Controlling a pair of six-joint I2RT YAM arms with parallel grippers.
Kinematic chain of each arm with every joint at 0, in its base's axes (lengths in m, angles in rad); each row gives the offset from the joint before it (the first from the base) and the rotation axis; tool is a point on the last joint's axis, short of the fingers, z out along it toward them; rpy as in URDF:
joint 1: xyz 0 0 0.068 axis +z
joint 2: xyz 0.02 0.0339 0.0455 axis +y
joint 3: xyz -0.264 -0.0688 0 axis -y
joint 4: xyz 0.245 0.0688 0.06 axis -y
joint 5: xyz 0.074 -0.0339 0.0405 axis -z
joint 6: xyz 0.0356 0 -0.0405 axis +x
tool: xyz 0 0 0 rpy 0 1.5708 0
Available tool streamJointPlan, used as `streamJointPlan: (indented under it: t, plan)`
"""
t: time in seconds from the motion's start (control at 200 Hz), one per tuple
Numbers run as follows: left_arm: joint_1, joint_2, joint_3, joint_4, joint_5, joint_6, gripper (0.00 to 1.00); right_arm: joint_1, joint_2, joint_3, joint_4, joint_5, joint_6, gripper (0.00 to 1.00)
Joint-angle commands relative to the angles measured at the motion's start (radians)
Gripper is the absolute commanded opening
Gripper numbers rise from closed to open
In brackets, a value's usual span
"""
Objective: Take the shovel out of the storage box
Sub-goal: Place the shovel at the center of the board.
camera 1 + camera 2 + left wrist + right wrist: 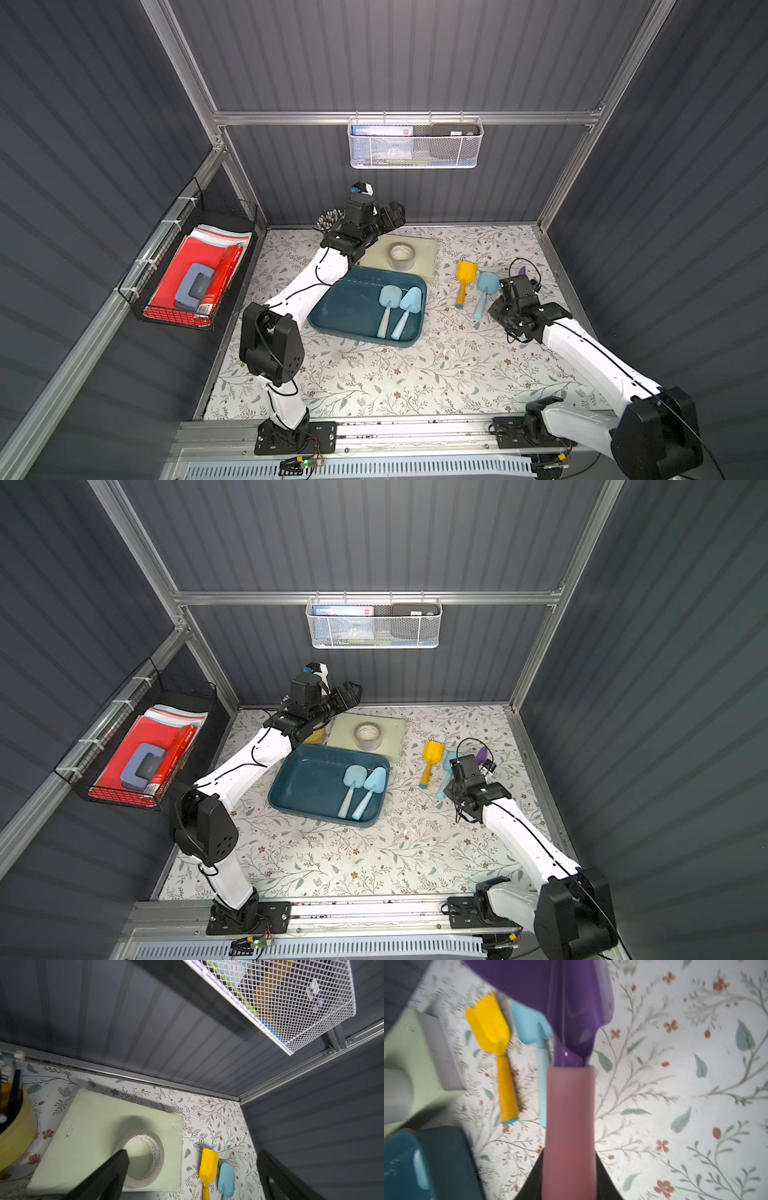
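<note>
Release hazard: the right gripper (569, 1169) was clamped on the handle of the pink-handled purple plastic shovel (571, 1101), with the blade projecting forward. If the jaws opened while the blade was clear of the floral-patterned tabletop (415, 374), the shovel would probably drop blade-first. It could then slide into the light-blue plastic shovel on the table (484, 293) just beside it, which lay next to the yellow plastic shovel (464, 282). Whether the blade touched the tabletop could not be determined from any view. A sideways swing before release would carry the same hazard. The held shovel was outside the shallow dark teal plastic storage box (349, 303), to its right and apart from it. Two light-blue shovels in the box (388, 307) lay side by side near its right wall, so the task looked only partly complete. Second hazard: in both top views the left arm's white forearm overlapped the far left corner of the box. A careless descent could therefore strike the rim, or the grey roll of tape (399, 266) on the pale green slab (424, 249). The left gripper (392, 214) was raised near the rear wall, jaws spread wide and empty, aimed over the tape roll. The right arm reached forward from its base with the wrist low over the table, well apart from the left arm.
</note>
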Motion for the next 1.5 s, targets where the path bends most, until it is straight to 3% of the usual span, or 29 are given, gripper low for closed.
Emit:
streamJointPlan:
  t: [0.0,0.22,0.4,0.49,0.68,0.93,1.071,1.286,1.496]
  plan:
    - [-0.002,-0.031,-0.028,-0.014,0.004,0.004,0.99,-0.019,-0.003,-0.035,-0.017,0.012,0.047,0.0]
    - [-0.001,-0.047,-0.082,0.005,0.007,-0.005,0.99,-0.096,0.1,-0.103,0.074,-0.078,0.009,0.0]
    - [0.0,-0.033,-0.075,0.001,0.015,-0.003,0.99,-0.129,0.22,-0.062,0.075,-0.111,-0.026,0.0]
    - [-0.002,-0.027,-0.073,0.001,0.02,-0.003,0.99,-0.137,0.263,-0.038,0.085,-0.114,-0.045,0.08]
    - [-0.001,-0.024,-0.084,-0.003,0.017,-0.001,0.99,-0.143,0.316,-0.025,0.099,-0.112,-0.058,0.39]
    - [-0.002,-0.012,-0.087,-0.003,0.029,0.009,0.99,-0.144,0.339,0.013,0.072,-0.109,-0.081,0.51]
    - [-0.002,-0.016,-0.083,-0.058,0.006,0.077,0.99,-0.144,0.275,0.096,-0.067,-0.045,-0.068,0.52]
    - [-0.04,-0.09,-0.125,-0.201,-0.226,0.187,0.92,-0.131,0.027,0.219,-0.281,0.104,-0.019,0.56]
    - [-0.138,-0.096,-0.179,-0.372,-0.186,0.21,0.84,-0.132,-0.096,0.274,-0.28,0.127,-0.01,0.59]
